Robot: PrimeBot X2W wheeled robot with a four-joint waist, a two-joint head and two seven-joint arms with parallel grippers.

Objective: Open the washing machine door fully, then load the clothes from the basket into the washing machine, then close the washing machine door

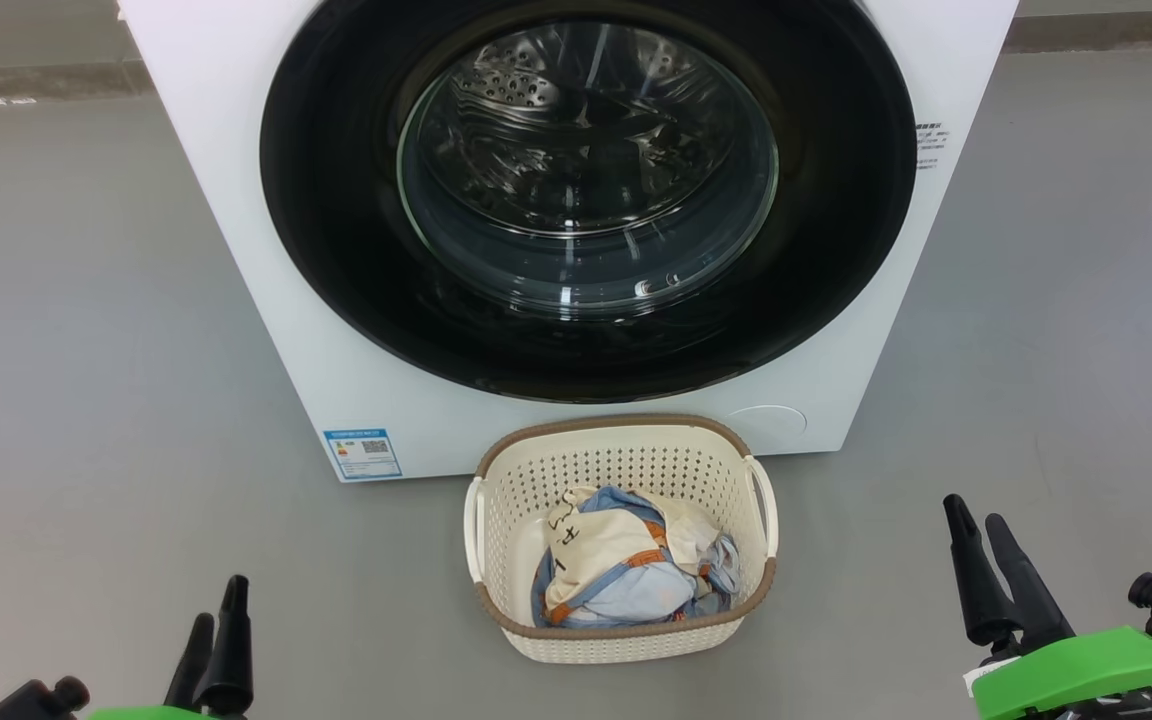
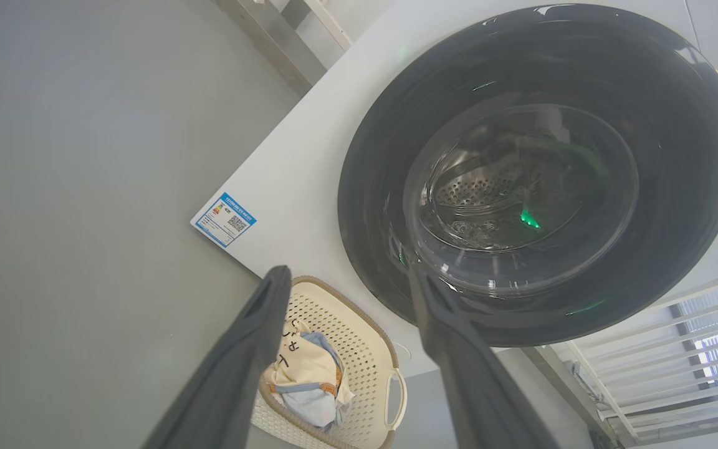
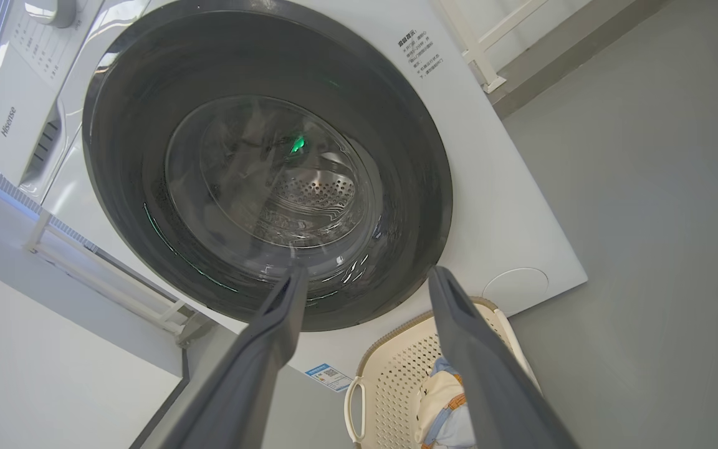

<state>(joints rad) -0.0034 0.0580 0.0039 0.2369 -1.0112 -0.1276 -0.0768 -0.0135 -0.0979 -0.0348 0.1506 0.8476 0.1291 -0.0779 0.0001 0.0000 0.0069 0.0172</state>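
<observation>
The white washing machine (image 1: 226,200) stands straight ahead, its round glossy black door (image 1: 336,220) lying flat against the front; the steel drum shows through the glass bowl. On the floor just in front sits the cream basket (image 1: 616,428), holding the clothes (image 1: 626,570), light blue fabric with orange under a cream cloth with black marks. My left gripper (image 1: 219,600) is low at the left and my right gripper (image 1: 973,510) at the right, both open and empty, well short of the basket. In the left wrist view the left gripper (image 2: 348,274) points at the door (image 2: 390,156); the right gripper (image 3: 368,274) faces the door (image 3: 116,162).
Grey floor spreads to both sides of the machine. A blue label (image 1: 363,453) marks its lower left corner and a round cover (image 1: 766,420) its lower right. A white railing (image 2: 683,349) stands beside the machine, and a wall base runs behind.
</observation>
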